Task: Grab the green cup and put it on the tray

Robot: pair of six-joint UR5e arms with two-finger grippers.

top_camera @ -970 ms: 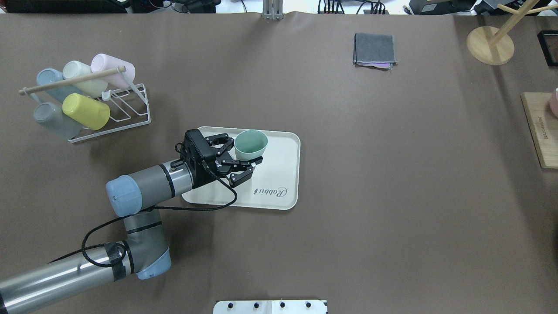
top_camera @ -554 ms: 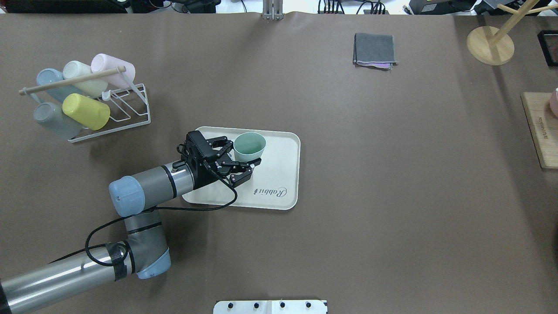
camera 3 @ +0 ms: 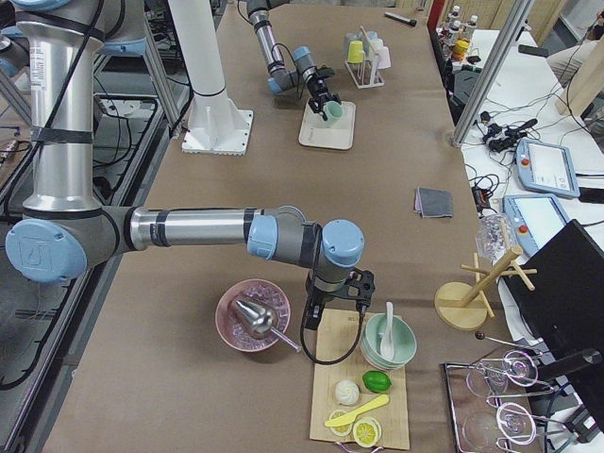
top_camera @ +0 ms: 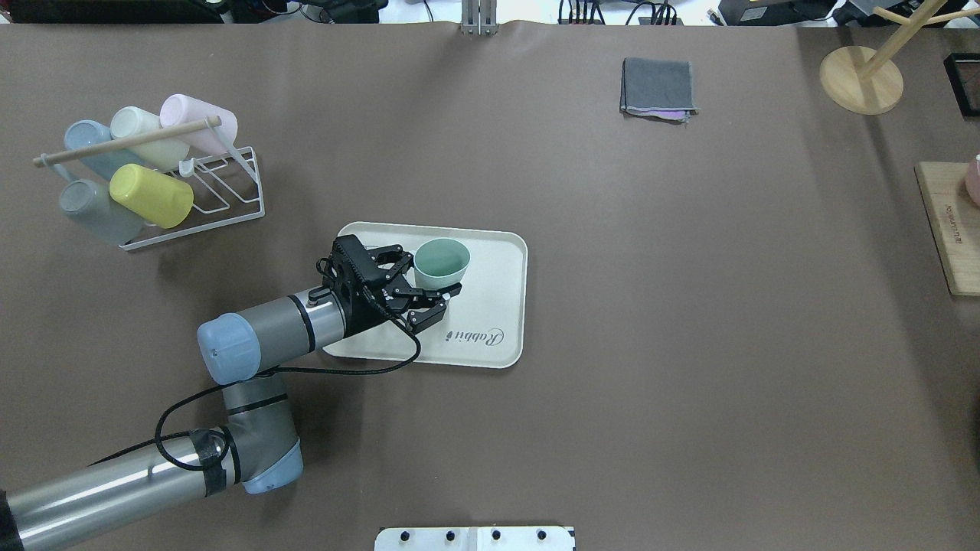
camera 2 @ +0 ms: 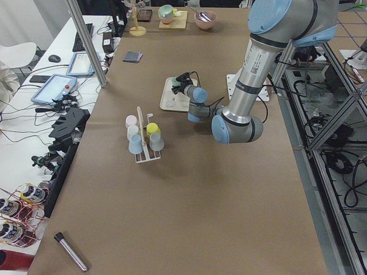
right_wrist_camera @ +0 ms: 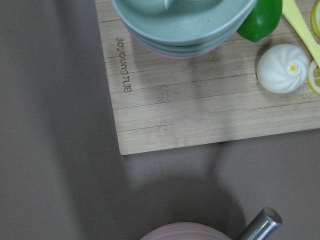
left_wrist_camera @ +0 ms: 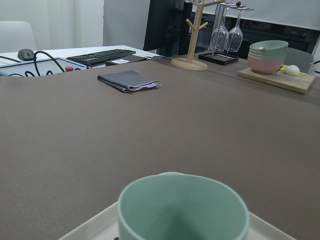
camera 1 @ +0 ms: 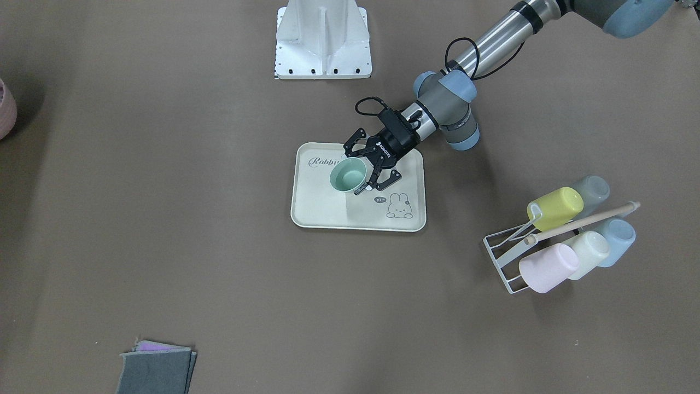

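White wire rack [top_camera: 191, 200] far-left on the table [top_camera: 612, 344], wooden dowel [top_camera: 126, 141] across its top. Five cups lie on it: yellow [top_camera: 151, 196], pink [top_camera: 197, 121], cream [top_camera: 148, 138], pale blue [top_camera: 96, 147], grey-blue [top_camera: 99, 211]. Folded grey cloth [top_camera: 658, 88] far side, purple layer at its edge. Wooden stand's round base [top_camera: 860, 79] far-right corner. Bamboo board [right_wrist_camera: 200, 105] at right edge carries stacked bowls [right_wrist_camera: 182, 25], lime [right_wrist_camera: 260, 20], white bun [right_wrist_camera: 283, 68]. Pink bowl [camera 3: 253, 315] beside the board.

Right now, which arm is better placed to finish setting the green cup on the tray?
The left. Its left gripper already has its fingers around the green cup over the tray. The right gripper hangs far off, by the wooden board at the table's other end.
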